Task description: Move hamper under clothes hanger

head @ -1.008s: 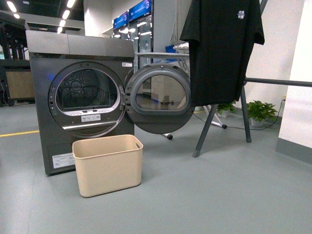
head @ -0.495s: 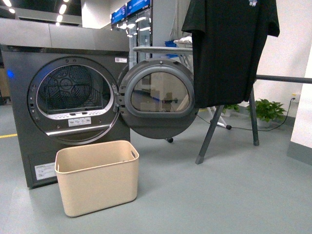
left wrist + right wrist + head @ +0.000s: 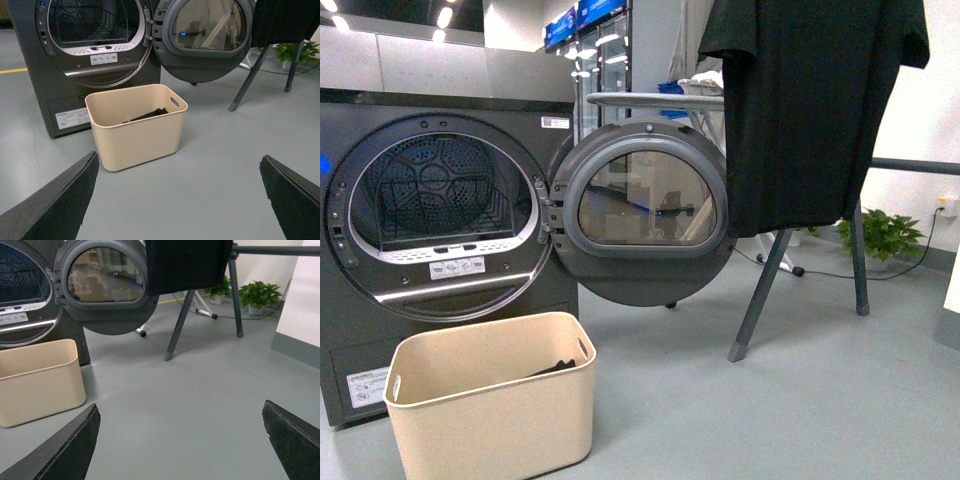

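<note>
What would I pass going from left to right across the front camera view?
Dryer drum opening → open dryer door → black T-shirt on the clothes hanger. The hamper is left out; it overlaps the dryer.

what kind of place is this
Probably a laundry setup in a lab or showroom hall, not a home: an open-doored dryer, a beige hamper before it, a clothes hanger carrying a black t-shirt, with ceiling strip lights behind.
</note>
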